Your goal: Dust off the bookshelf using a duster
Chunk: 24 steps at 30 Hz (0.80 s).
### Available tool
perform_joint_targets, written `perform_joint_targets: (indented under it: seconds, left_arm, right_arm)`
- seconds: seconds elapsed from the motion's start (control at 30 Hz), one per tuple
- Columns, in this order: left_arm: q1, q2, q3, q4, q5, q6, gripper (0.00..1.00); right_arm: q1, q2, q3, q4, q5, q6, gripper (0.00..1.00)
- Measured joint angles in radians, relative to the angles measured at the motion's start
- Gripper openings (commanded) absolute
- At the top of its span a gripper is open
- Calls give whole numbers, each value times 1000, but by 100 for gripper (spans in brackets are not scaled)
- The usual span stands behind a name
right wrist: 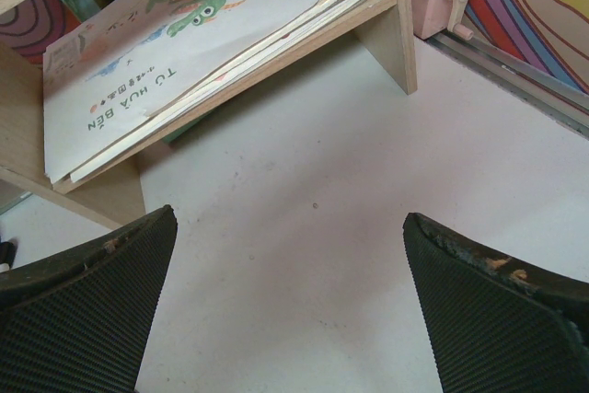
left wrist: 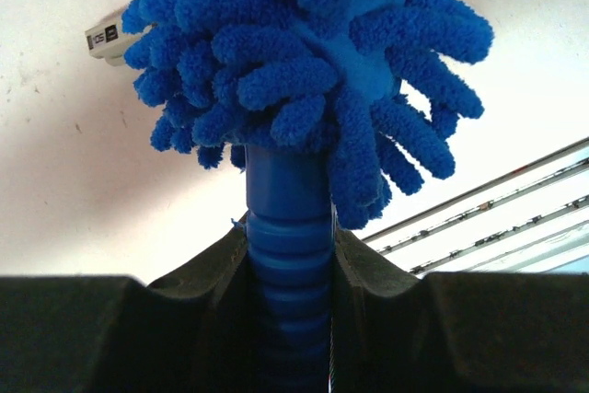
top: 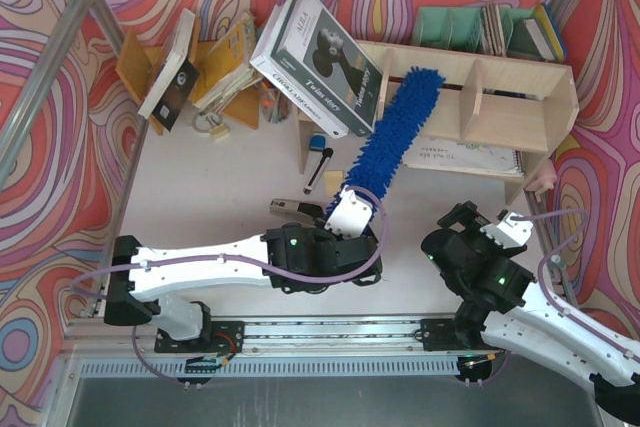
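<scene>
Duster: runs from mid-table toward the far edge. Its fluffy tip lies against the left part of the bookshelf, about at the top board.
Bookshelf: along the far edge, reaching toward the far right corner. A spiral notebook lies flat on its lower tier.
Left gripper: closed on the duster's ribbed blue handle just under the fluffy head, pads pressed to either side.
Right gripper: jaws spread wide with nothing between them, hovering over bare table toward the near right corner and facing the shelf's lower tier.
Handling, judged: light overall. The microfiber is soft and will flatten and drag on wood, while the plastic handle is stiff.
Best hold, judged: the ribs, which should stop sliding. Gripping the fluff would give nothing firm.
Risk, judged: the long head makes a lever, so small wrist turns swing the tip wide. The boxed book leaning just left of the head could get knocked.
Stage, judged: dusting the upper level, lower tier not yet reached.
</scene>
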Motion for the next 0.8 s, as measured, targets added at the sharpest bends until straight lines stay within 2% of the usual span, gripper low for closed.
perform_joint_targets:
  seconds: [0.43, 0.8]
  left_arm:
    - [2, 104, 87, 50, 97, 85, 0]
    - [3, 85, 79, -2, 74, 44, 0]
  right_arm:
    - [0, 0, 0, 0, 0, 0, 99]
    - [0, 0, 0, 0, 0, 0, 99]
